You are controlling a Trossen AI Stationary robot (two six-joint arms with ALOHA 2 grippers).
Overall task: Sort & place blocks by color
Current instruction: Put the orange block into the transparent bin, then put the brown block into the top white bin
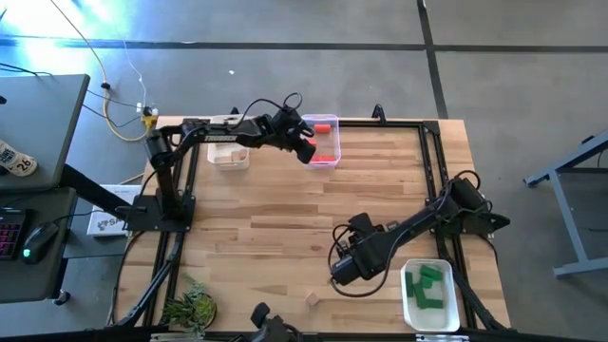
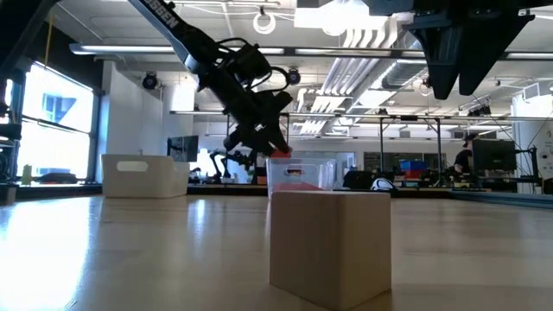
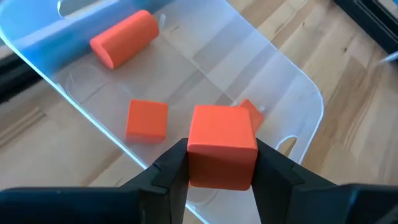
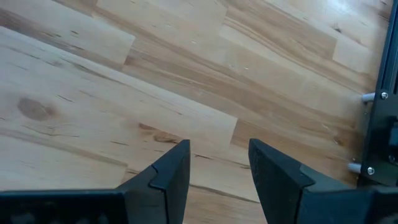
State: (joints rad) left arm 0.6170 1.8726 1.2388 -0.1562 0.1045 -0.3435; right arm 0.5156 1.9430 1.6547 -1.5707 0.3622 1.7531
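Observation:
My left gripper (image 1: pixel 308 150) hangs over the left side of the clear bin (image 1: pixel 324 141) at the table's far edge, shut on a red cube (image 3: pixel 222 146). Red blocks lie in that bin: a cylinder (image 3: pixel 124 38), a cube (image 3: pixel 147 120) and another partly hidden one (image 3: pixel 252 114). My right gripper (image 4: pixel 217 165) is open above bare table near the right front, beside the white bin (image 1: pixel 429 294) of green blocks (image 1: pixel 426 286). A pale wood cube (image 1: pixel 311 299) rests on the table near the front edge, large in the low view (image 2: pixel 328 246). My left gripper pinches the red cube between its two fingers (image 3: pixel 171 171), one on each opposite side face (image 3: pixel 194 155). The fingers slant down from above. The cube is lifted clear, above the clear bin's left side.
A white bin with pale wood blocks (image 1: pixel 229 155) sits at the far left. A small potted plant (image 1: pixel 190 306) stands at the near left corner. Black frame rails (image 1: pixel 432 161) run along the table's sides. Bare wood lies across the table's middle.

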